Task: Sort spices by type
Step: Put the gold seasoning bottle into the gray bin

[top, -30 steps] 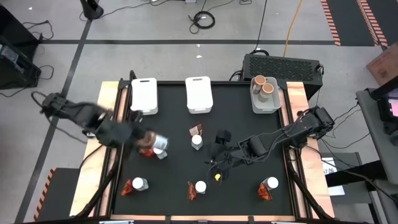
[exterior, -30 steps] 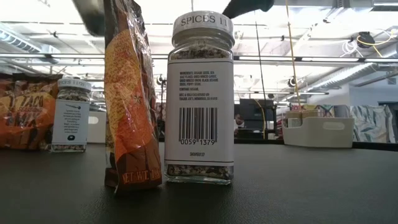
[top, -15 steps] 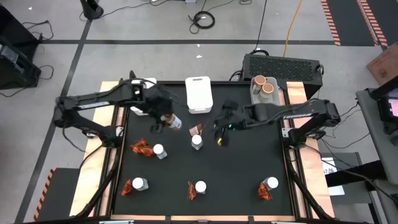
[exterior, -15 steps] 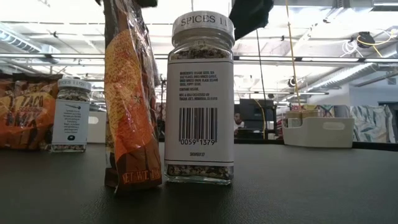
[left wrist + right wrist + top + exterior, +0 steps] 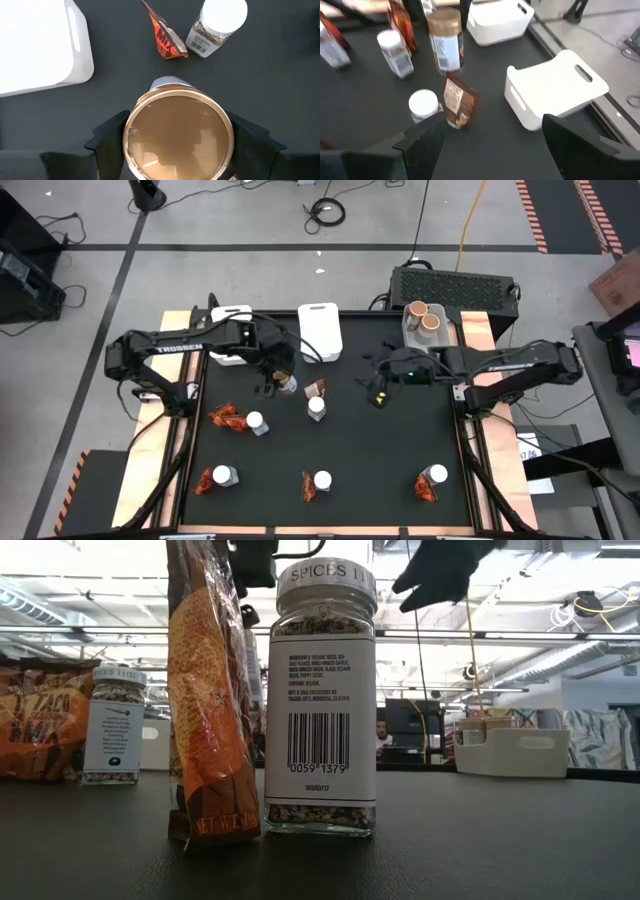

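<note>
While lifted — tan-topped tub [image 5: 178,137] between left fingers [image 5: 107,132] | right fingers [image 5: 425,142] empty

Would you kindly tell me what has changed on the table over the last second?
The left gripper, shut on a tan-topped tub, carried it from the table's left edge toward the bins. The right gripper, open and empty, drew back toward the right bin. Remaining sachets, jars and bins stayed put.
</note>
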